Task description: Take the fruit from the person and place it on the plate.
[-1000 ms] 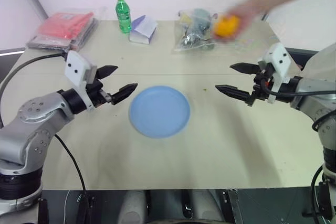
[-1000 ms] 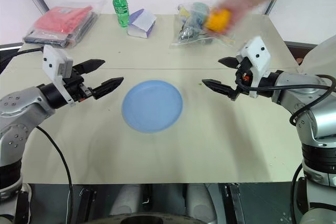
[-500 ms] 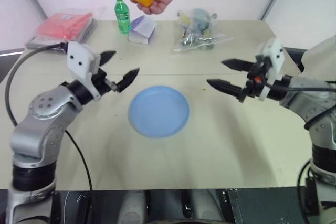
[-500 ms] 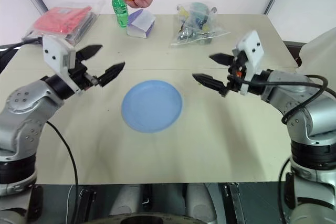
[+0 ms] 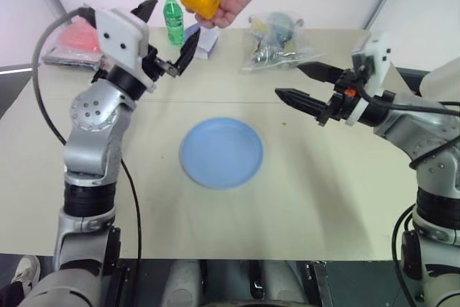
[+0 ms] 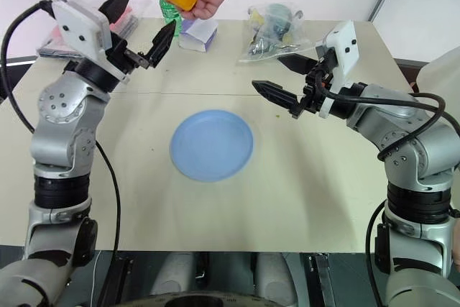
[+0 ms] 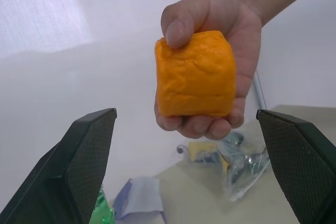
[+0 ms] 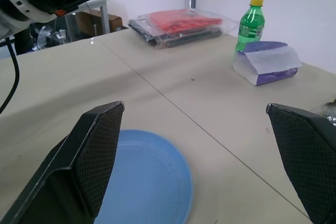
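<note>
One fruit (image 7: 195,74), orange-yellow with a matte, faintly dimpled skin and a blocky, almost squared outline, sits in the person's hand (image 7: 220,51), high above the far side of the table (image 5: 302,199). The thumb presses on its upper corner and the other fingers curl round its underside, so about half of its surface is bare. In the left wrist view it hangs between the two black fingers (image 7: 79,166) of the left gripper (image 5: 167,31), apart from both. That gripper is raised at about ten o'clock from the plate (image 5: 221,152), its fingers spread wide and holding nothing, its tips just beside the fruit and a little below it.

The plate is round, flat, plain light blue and bare, lying at the middle of the table, well below the fruit and towards six o'clock from it.

The right gripper (image 5: 302,84) hovers over the table at about two o'clock from the plate, its fingers likewise spread wide and empty, pointing across towards the left arm.

Along the far edge stand a green bottle (image 5: 172,21) with a yellow cap, a small white-and-purple packet (image 8: 266,62) just beside it, a clear bag (image 5: 277,41) of mixed items at about one o'clock from the plate, and a clear flat pack (image 8: 181,25) holding something red at about eleven o'clock.
</note>
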### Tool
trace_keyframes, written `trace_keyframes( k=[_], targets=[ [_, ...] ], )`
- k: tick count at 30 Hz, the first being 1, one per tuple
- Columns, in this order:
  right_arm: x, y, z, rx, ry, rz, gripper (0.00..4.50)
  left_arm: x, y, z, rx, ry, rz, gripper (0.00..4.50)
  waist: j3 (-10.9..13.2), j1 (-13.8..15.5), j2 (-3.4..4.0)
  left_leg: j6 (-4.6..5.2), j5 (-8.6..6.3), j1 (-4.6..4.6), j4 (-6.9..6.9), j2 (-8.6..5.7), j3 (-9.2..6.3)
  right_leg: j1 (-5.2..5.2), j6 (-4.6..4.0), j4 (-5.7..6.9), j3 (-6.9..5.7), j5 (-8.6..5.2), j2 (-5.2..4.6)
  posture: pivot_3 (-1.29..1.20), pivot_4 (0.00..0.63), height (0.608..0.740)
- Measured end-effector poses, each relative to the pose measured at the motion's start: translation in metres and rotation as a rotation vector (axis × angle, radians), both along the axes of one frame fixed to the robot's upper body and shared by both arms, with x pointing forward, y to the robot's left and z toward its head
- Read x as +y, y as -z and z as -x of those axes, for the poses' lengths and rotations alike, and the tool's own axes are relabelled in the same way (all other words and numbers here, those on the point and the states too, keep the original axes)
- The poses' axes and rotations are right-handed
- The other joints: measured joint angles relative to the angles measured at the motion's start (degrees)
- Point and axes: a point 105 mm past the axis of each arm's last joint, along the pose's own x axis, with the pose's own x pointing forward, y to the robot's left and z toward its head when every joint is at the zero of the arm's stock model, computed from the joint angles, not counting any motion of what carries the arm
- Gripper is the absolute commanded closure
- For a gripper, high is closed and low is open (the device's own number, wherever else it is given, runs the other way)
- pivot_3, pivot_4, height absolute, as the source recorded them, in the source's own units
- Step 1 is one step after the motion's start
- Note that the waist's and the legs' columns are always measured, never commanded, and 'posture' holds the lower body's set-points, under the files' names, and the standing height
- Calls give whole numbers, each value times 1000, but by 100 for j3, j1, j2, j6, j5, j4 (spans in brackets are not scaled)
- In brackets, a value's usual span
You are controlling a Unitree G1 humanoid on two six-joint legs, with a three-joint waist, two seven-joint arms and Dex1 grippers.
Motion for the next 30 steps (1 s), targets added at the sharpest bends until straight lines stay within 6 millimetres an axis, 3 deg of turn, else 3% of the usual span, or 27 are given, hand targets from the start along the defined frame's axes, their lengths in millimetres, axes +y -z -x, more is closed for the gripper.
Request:
trace_keyframes(
  k=[22,25,28,30],
  targets=[
    [-3,4,2,-12,34,10,58,-22,-12,-42,-3,115,101,0,0,0,0,0,0,-1,2,0,-1,0,2,-1,-1,1,1,0,150,731],
    [-2,4,2,-19,40,14,0,-23,-13,-44,-8,118,104,832,0,0,0,0,0,-1,2,0,0,0,3,-1,-1,1,1,0,150,731],
    [-2,4,3,-23,41,18,0,-25,-13,-44,-10,125,108,2253,0,0,0,0,0,-1,3,0,0,0,3,0,-1,1,1,0,150,731],
    [-2,4,2,-25,43,18,0,-25,-12,-45,-10,126,107,2398,0,-3,0,0,0,-1,2,0,-1,0,3,0,-1,1,2,0,150,731]
  ],
)
